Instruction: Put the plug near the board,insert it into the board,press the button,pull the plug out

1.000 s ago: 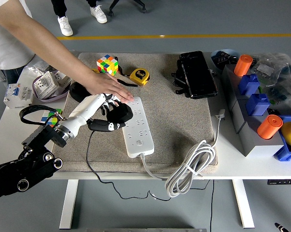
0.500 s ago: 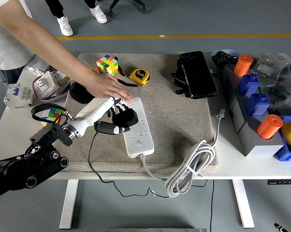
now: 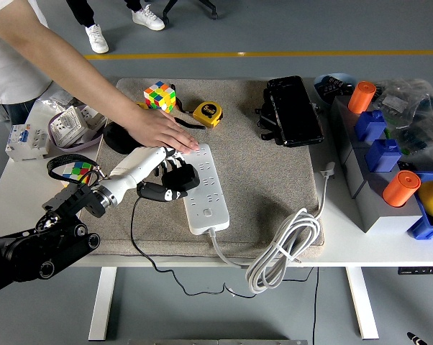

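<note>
A white power strip (image 3: 206, 190) lies lengthwise on the grey mat (image 3: 267, 180), its white cable (image 3: 285, 248) coiled at the front right. My left hand (image 3: 170, 180) reaches in from the lower left and is shut on a black plug (image 3: 179, 177), held at the strip's left edge near its upper half. The plug's black cord (image 3: 134, 230) trails down over the table's front edge. A person's hand (image 3: 159, 129) lies flat on the strip's far end, holding it down. My right hand is out of view.
A Rubik's cube (image 3: 159, 95) and yellow tape measure (image 3: 207, 113) sit at the mat's back. A black case (image 3: 293, 109) lies at the back right. Grey boxes with orange cylinders (image 3: 375, 154) line the right side. Switch boxes (image 3: 69, 126) stand at left.
My left hand lowered the plug slightly at the strip's left edge. The person's hand stayed on the strip.
</note>
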Robot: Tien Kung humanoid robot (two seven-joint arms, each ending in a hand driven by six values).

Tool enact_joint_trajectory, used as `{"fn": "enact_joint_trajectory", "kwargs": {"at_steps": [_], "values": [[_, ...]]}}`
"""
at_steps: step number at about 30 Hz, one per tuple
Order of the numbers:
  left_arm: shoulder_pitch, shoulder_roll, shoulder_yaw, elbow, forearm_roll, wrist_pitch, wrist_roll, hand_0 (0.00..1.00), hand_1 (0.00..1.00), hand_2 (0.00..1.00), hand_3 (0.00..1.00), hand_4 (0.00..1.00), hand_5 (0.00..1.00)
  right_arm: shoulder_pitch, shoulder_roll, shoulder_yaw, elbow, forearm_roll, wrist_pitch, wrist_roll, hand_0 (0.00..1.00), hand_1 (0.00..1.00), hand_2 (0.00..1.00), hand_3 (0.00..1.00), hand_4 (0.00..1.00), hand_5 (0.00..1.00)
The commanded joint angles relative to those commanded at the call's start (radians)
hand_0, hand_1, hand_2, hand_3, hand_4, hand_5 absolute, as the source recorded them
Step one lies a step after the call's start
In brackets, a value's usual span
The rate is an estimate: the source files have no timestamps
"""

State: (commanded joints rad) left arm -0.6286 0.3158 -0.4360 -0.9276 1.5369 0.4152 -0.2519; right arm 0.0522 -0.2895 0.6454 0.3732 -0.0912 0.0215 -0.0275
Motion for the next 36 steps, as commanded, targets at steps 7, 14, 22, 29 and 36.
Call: {"fn": "enact_joint_trajectory", "kwargs": {"at_steps": [7, 14, 22, 29, 36], "values": [[0.001, 0.006, 0.0, 0.008, 0.004, 0.002, -0.006, 0.284, 0.385, 0.43, 0.537, 0.751, 0.009, 0.001, 0.001, 0.001, 0.0, 0.0, 0.0, 0.0, 0.644, 0.694, 0.699, 0.599, 0.868, 0.529], [0.003, 0.009, 0.003, 0.012, 0.005, 0.001, -0.012, 0.283, 0.39, 0.432, 0.538, 0.751, 0.011, 0.0, 0.0, 0.002, 0.001, 0.0, 0.0, 0.0, 0.644, 0.694, 0.698, 0.599, 0.869, 0.529], [0.005, 0.011, 0.007, 0.016, 0.008, 0.002, -0.013, 0.284, 0.392, 0.434, 0.539, 0.751, 0.011, -0.001, 0.001, 0.0, 0.001, 0.001, 0.0, 0.001, 0.644, 0.694, 0.698, 0.599, 0.869, 0.529], [0.004, 0.011, 0.005, 0.018, 0.016, 0.004, -0.009, 0.284, 0.395, 0.442, 0.541, 0.755, 0.015, 0.001, 0.001, 0.002, 0.002, 0.0, -0.001, 0.002, 0.645, 0.694, 0.698, 0.599, 0.87, 0.528], [0.006, 0.013, 0.002, 0.016, 0.022, 0.002, -0.005, 0.352, 0.516, 0.553, 0.572, 0.807, 0.011, 0.0, 0.0, 0.003, 0.001, 0.001, -0.001, 0.002, 0.645, 0.694, 0.698, 0.599, 0.87, 0.527]]}}
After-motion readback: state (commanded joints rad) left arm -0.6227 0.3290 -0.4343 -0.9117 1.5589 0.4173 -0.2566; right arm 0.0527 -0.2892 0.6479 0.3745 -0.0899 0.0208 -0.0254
